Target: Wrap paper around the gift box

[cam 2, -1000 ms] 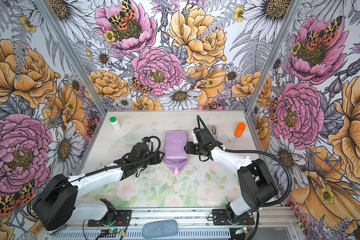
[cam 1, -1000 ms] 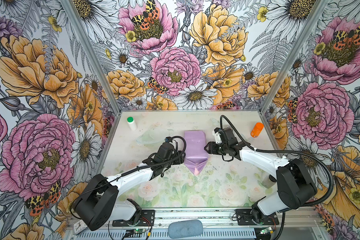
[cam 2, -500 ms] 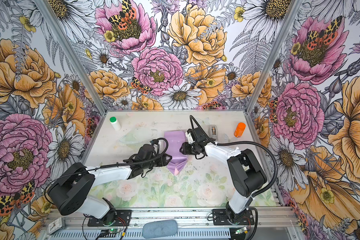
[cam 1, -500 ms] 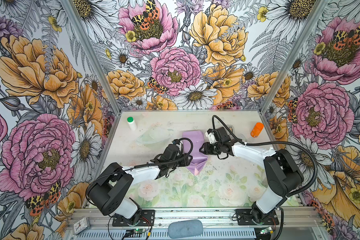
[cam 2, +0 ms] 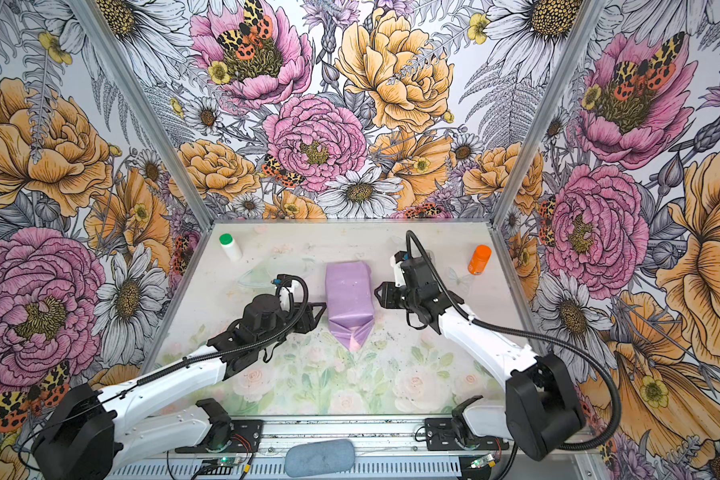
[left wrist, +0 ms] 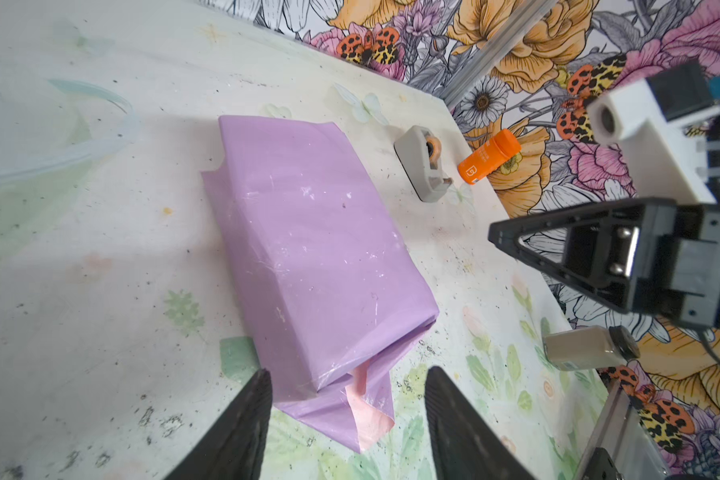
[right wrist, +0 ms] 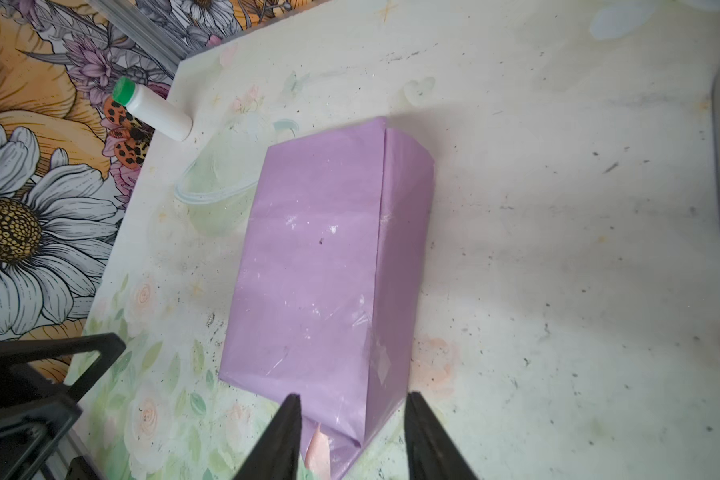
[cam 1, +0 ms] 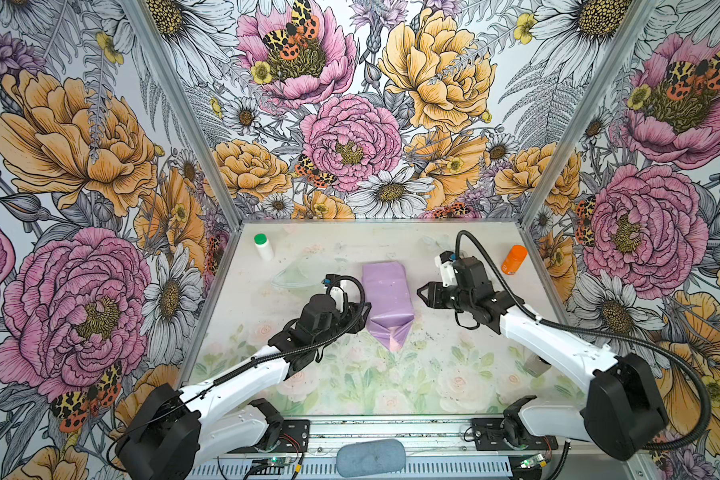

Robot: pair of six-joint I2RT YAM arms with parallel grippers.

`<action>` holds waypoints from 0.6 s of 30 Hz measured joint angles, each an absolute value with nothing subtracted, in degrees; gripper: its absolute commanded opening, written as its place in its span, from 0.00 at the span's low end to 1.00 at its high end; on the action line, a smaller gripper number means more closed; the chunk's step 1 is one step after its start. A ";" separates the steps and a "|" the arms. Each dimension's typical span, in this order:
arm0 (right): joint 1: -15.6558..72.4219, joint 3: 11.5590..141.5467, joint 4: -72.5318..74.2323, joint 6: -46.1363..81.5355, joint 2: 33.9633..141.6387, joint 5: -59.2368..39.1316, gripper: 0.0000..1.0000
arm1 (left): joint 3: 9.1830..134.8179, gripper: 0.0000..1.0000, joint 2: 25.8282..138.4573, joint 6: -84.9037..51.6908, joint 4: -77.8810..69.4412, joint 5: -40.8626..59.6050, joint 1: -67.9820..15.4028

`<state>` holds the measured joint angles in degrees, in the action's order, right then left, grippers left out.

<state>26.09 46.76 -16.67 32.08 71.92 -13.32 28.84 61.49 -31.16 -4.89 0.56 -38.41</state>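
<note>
Finishing the open end looks like the step in hand: the paper [cam 1: 387, 297] already covers the gift box completely, so none of the box shows, and the parcel lies on the table [cam 1: 433, 374] at the middle of both top views. Its lower end in the frame tapers into a pointed flap [cam 1: 393, 336] that lies flat on the table with pink showing in its fold. The upper end seems folded shut, though the angle is too poor to say whether it is taped. The left gripper [cam 1: 361, 312] sits just beside the parcel's left edge near that flap, jaws parted and empty. The right gripper [cam 1: 425, 296] hangs to the right of the parcel, apart from it, with its jaws also parted around nothing. The tape dispenser [left wrist: 422, 164] stands beyond the parcel, next to an orange bottle [left wrist: 489, 156]. The next move probably calls for one gripper to steady the parcel while the other lifts the flap against the end face and presses it there. Thin paper could tear or spring back, so a light touch matters.
</note>
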 measured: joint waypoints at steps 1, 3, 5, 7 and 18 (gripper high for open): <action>26.48 44.53 -16.29 32.97 70.17 -12.95 0.35 | 27.70 0.59 61.10 -31.14 -4.89 0.54 -38.02; 28.05 39.27 -15.03 35.59 67.18 -12.01 0.32 | 25.63 0.59 61.12 -31.24 -4.73 0.43 -37.56; 30.41 34.24 -13.13 38.39 65.78 -11.29 0.30 | 23.99 0.59 61.30 -31.53 -4.47 0.40 -37.34; 33.15 30.17 -10.59 41.23 65.89 -10.55 0.28 | 23.11 0.59 61.52 -31.57 -4.51 0.40 -37.34; 40.93 25.32 7.77 48.99 77.76 -6.63 0.23 | 22.92 0.59 62.41 -31.55 -5.96 0.43 -37.21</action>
